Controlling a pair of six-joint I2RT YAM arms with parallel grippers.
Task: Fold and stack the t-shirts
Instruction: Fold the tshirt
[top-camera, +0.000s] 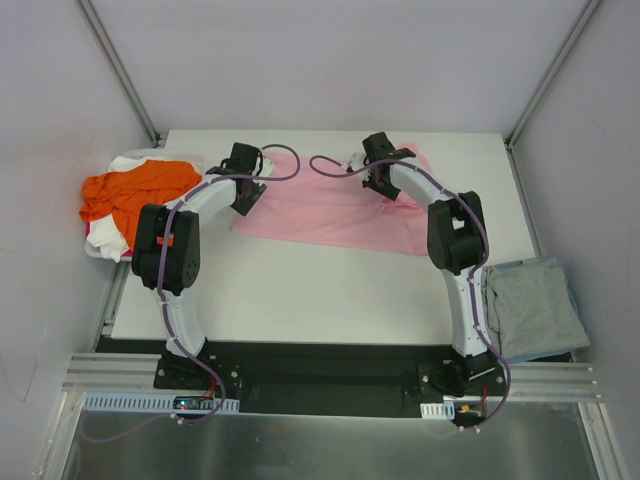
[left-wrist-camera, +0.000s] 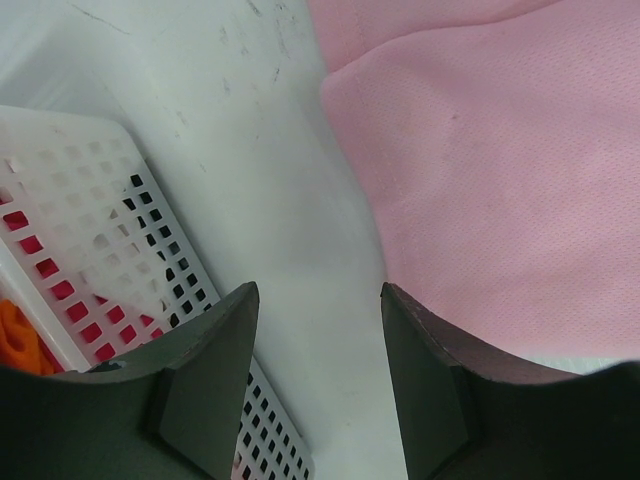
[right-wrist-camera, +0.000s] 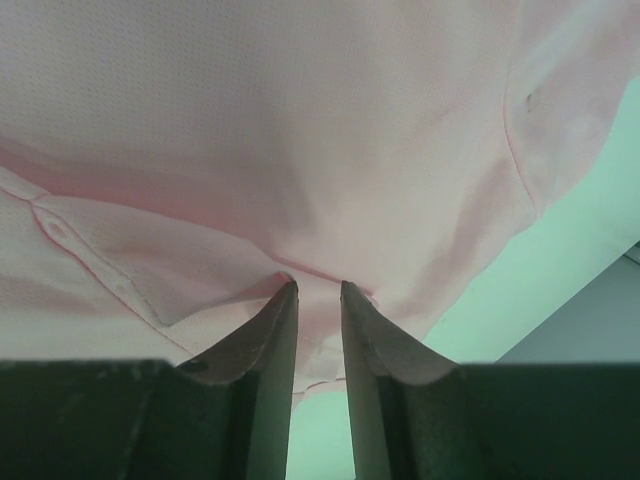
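- Lying spread flat on the far half of the tabletop (top-camera: 300, 290), the light pink t-shirt (top-camera: 330, 212) stretches between the two end effectors.
- The left end effector (left-wrist-camera: 318, 295) stands moderately wide with nothing between its fingers. It hovers over bare tabletop between the pink shirt's left edge and a white plastic basket (left-wrist-camera: 90, 200).
- The right end effector (right-wrist-camera: 318, 288) is at the pink shirt's far right part, its fingers narrowly apart. A fold of pink cloth bunches at the tips, but I cannot tell whether it is gripped.
- The orange t-shirt (top-camera: 135, 190) is heaped in the basket at the left edge, draped over the white t-shirt (top-camera: 112, 238).
- The grey-blue t-shirt (top-camera: 530, 305) lies at the near right edge, just beside the right arm.
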